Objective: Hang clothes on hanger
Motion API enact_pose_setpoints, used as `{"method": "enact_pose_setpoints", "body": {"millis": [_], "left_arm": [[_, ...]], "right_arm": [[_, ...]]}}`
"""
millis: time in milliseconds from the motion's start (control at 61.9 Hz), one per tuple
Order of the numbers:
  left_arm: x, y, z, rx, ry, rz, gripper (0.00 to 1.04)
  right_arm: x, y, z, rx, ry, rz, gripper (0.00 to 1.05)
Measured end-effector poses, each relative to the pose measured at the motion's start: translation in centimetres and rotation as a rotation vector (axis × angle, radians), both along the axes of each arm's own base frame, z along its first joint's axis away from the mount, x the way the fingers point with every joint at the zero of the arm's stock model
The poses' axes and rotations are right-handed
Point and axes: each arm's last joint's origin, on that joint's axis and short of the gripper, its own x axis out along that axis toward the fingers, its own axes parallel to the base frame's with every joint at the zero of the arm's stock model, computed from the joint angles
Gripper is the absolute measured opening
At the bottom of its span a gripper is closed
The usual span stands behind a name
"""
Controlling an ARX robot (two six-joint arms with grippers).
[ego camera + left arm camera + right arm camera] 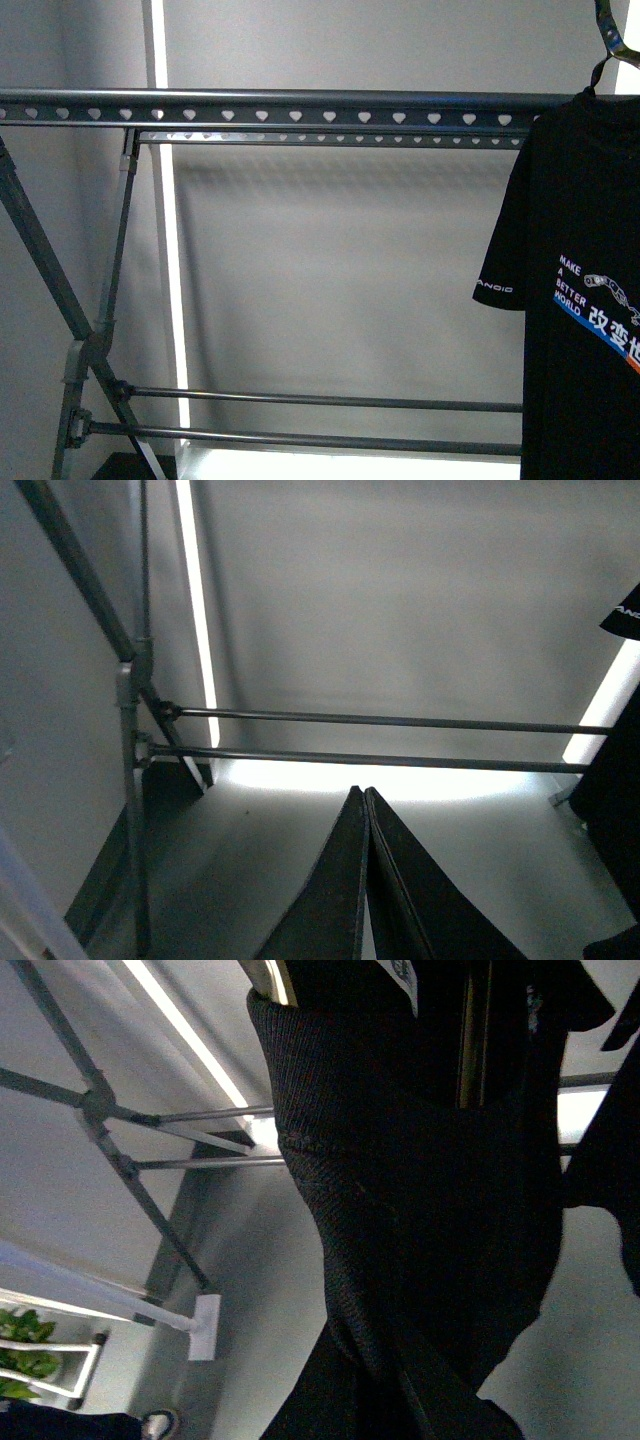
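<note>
The black printed T-shirt [575, 300] hangs at the far right of the front view on a thin metal coat hanger [610, 45], beside the right end of the grey rack rail [280, 108] with heart-shaped holes. Whether the hook rests on the rail I cannot tell. In the right wrist view my right gripper [375, 1360] is shut on the shirt's ribbed black collar [400, 1210]; its fingers are mostly hidden by cloth. In the left wrist view my left gripper [365, 805] is shut and empty, pointing at the rack's two low crossbars [380, 740]. A shirt sleeve [625, 615] shows there.
The rack's slanted legs [60, 290] stand at the left, with two low crossbars [320, 420] running from them to the right. A grey wall with a bright vertical light strip [165, 250] is behind. A white floor foot [205, 1325] and green plants [25, 1345] show in the right wrist view.
</note>
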Motion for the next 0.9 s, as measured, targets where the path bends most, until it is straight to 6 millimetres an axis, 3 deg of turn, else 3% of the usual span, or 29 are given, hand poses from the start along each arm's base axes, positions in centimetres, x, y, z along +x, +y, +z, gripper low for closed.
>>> {"method": "enact_pose_setpoints", "body": {"millis": [226,388,581,759,904], "left_arm": [[-2.2,0.3,-1.4,0.0,-0.007,0.014,0.04],[-3.7,0.3,-2.3,0.0,-0.004,0.014,0.04],[-4.6,0.3,-2.7,0.0,-0.007,0.014,0.04],[-5.3,0.3,-3.3,0.0,-0.014,0.014,0.04],[-5.7,0.3,-3.3,0.001,-0.025,0.013,0.04]], "right_arm": [[0.1,0.3,-1.1,0.174,-0.005,-0.002,0.04],[-2.4,1.1,-4.0,0.254,0.045,-0.048,0.04],[-3.8,1.0,-4.5,0.292,0.06,-0.051,0.04],[-2.9,0.6,-4.2,0.329,0.067,-0.06,0.04],[-0.6,0.1,-3.4,0.349,0.059,-0.073,0.04]]}}
